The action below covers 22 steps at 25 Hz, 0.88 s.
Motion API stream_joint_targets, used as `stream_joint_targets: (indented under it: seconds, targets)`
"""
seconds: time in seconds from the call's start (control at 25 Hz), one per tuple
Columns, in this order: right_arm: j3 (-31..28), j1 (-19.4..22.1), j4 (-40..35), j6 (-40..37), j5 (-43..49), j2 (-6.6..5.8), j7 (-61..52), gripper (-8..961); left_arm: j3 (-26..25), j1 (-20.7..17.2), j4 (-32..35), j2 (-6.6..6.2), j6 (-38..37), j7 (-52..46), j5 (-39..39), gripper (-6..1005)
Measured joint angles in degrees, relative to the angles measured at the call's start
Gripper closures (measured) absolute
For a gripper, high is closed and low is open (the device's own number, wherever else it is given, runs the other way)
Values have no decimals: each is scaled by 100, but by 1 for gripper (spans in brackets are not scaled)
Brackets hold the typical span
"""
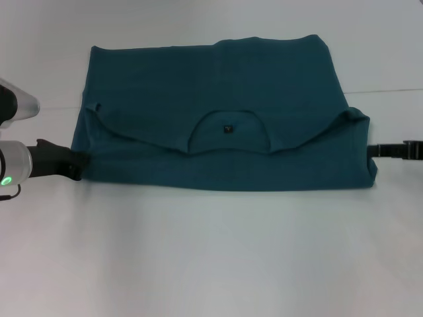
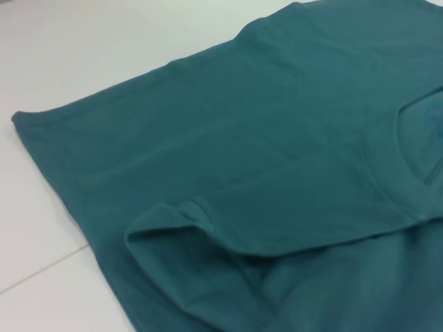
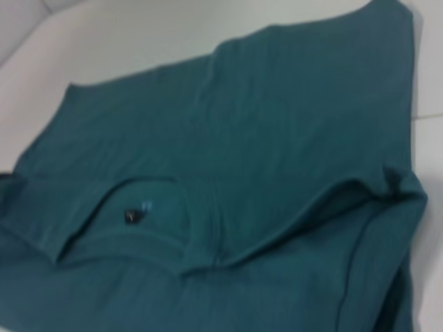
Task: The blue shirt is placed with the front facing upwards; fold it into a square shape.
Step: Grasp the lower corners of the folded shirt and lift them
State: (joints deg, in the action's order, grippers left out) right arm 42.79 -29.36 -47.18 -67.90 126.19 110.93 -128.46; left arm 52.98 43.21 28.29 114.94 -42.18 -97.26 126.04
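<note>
- Head view: dark teal-blue cotton T-shirt (image 1: 218, 112), half folded, lies mid-table; left gripper (image 1: 74, 166) and right gripper (image 1: 377, 150) meet its near corners, grip cannot be told.
- Left wrist view: sleeve fold; lift evenly.
- Right wrist view: neckline; keep edges aligned.

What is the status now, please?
Left gripper at shirt's left edge, right gripper at right edge. Dark teal-blue cotton shirt folded once, flat on white table. Nothing in the way.

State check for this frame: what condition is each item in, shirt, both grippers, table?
Shirt: folded once crosswise, neckline showing on top, flat on the table.
Left gripper: at the shirt's left edge, low on the table.
Right gripper: at the shirt's right edge.
Table: white, bearing the shirt.
</note>
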Motion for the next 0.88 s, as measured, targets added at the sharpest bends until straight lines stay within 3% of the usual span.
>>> stream_joint_targets:
  seconds: [0.28,0.4,0.64,0.88]
  targets:
    - [-6,-38,-181,-721,355,-73,-206,219,18,22,6,1,-29,4,-1,992]
    - [17,-120,-483,-979,907,-97,-717,219,28,22,12,16,-41,6,-1,992]
    - [27,-316,-1058,-1237,1961,158,-1007,220,38,35,22,25,-119,3,-1,993]
    - [28,-415,-1104,-1093,2235,299,-689,214,38,46,22,32,-171,0,-1,993]
